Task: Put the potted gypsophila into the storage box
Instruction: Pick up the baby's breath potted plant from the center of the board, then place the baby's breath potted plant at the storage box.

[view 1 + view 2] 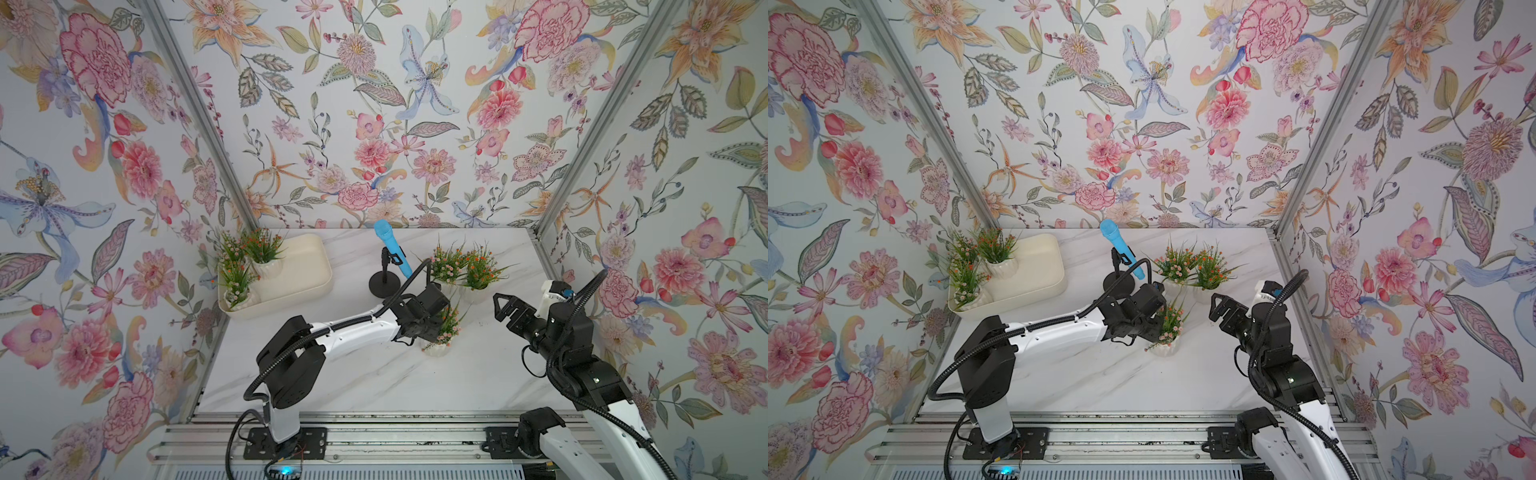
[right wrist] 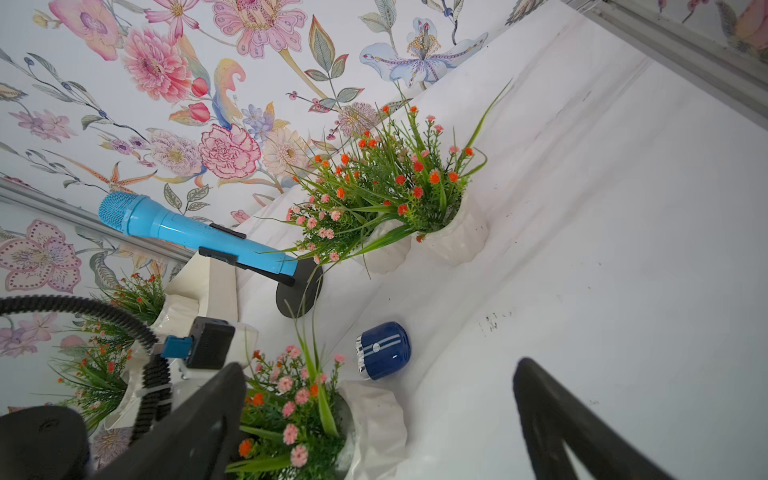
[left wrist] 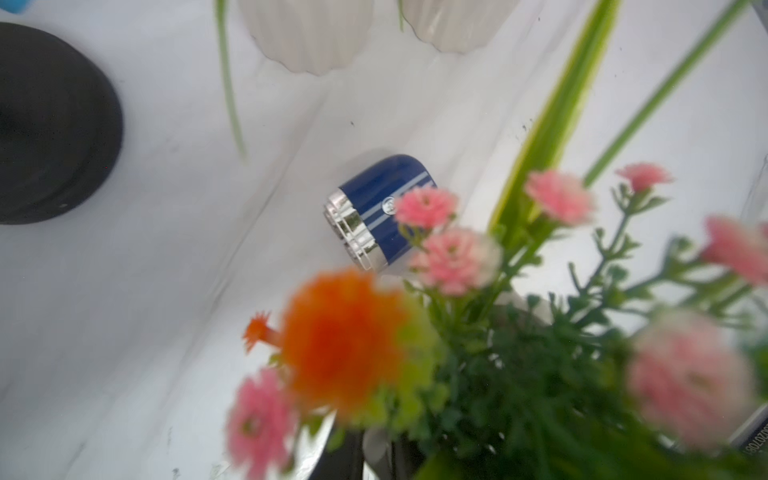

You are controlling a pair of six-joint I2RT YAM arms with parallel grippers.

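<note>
Half done: three potted gypsophila point(image 1: 266, 259) sit in the storage box point(image 1: 303, 262) at the far left corner of the bench point(image 1: 374, 374), left gripper point(image 1: 432, 330) clamps the fourth pot point(image 1: 436, 350) by its rim mid-bench, two more pots point(image 1: 478, 272) wait farther back, right gripper point(image 1: 505, 307) wide, empty.

A lab robot cell: aluminium frame point(image 1: 199, 112), floral wallpaper panels point(image 1: 374, 104)

Bright, even light, soft shadows.
My left wrist view blurs the near gypsophila point(image 3: 345, 345); the right wrist view bends at its edges.
</note>
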